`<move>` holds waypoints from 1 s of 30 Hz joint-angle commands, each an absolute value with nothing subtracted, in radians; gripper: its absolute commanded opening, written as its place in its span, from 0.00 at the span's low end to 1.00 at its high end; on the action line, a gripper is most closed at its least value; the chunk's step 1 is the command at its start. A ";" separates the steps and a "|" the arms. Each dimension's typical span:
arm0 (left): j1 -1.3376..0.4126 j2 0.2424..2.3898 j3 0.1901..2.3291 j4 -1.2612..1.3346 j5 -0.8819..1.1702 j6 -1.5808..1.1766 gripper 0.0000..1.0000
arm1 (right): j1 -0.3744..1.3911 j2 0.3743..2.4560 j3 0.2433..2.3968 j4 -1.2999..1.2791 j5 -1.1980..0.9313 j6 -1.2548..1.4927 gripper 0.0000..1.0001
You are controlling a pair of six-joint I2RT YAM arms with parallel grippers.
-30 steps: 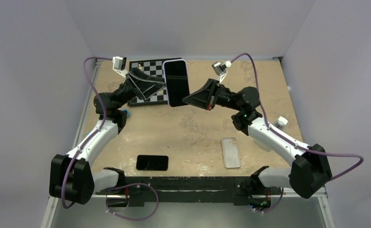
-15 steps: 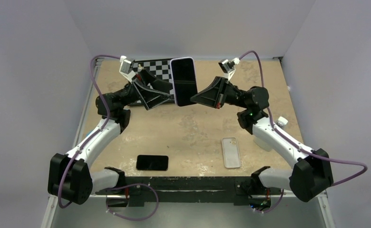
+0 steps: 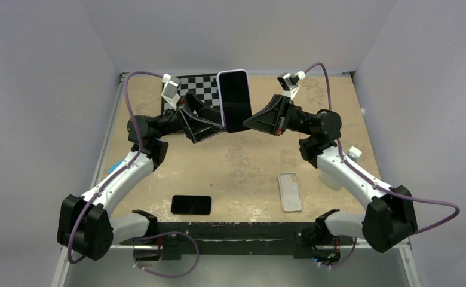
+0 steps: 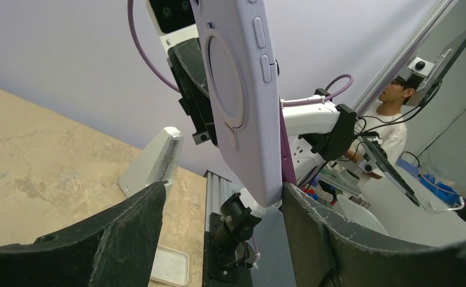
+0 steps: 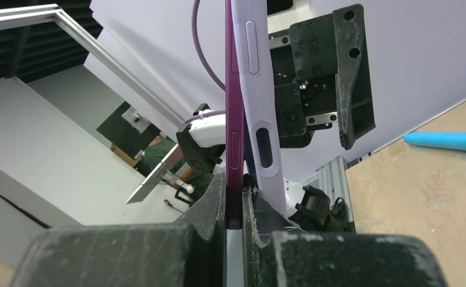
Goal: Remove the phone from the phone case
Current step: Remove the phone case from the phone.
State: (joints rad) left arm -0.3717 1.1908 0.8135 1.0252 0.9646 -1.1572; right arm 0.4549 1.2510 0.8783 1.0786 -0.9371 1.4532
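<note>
A dark purple phone point(image 3: 235, 100) in a lilac case is held upright in the air above the far middle of the table. My right gripper point(image 3: 248, 124) is shut on the phone's purple edge point(image 5: 233, 119). In the right wrist view the lilac case point(image 5: 260, 107) stands peeled away from the phone beside the outer finger. My left gripper point(image 3: 217, 124) is open at the phone's other side. In the left wrist view the gripper point(image 4: 221, 197) has its jaws wide apart, with the case's back point(image 4: 236, 95) and lower corner against the right finger point(image 4: 314, 215).
A black phone point(image 3: 191, 204) lies near the front left. An empty phone point(image 3: 290, 191) case lies at the front right. A checkerboard point(image 3: 198, 84) is at the back under the arms. A blue cylinder point(image 5: 445, 142) lies on the table at the left.
Both arms have carried the phone a little to the right. The left arm has stretched further along with it.
</note>
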 commanded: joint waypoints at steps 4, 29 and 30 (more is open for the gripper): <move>-0.393 1.166 0.849 0.986 0.957 -1.077 0.60 | 0.452 1.224 0.907 1.139 -0.921 1.434 0.00; -0.416 1.072 0.831 0.611 0.739 -0.836 0.00 | 0.472 1.164 0.947 0.731 -0.883 1.127 0.00; -0.410 1.041 0.829 0.533 0.680 -0.783 0.00 | 0.472 1.159 0.945 0.689 -0.888 1.094 0.00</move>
State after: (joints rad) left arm -0.4160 1.1339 0.8158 0.7101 0.8658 -0.9535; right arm 0.4583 1.2072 0.8890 0.7734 -0.8837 1.2049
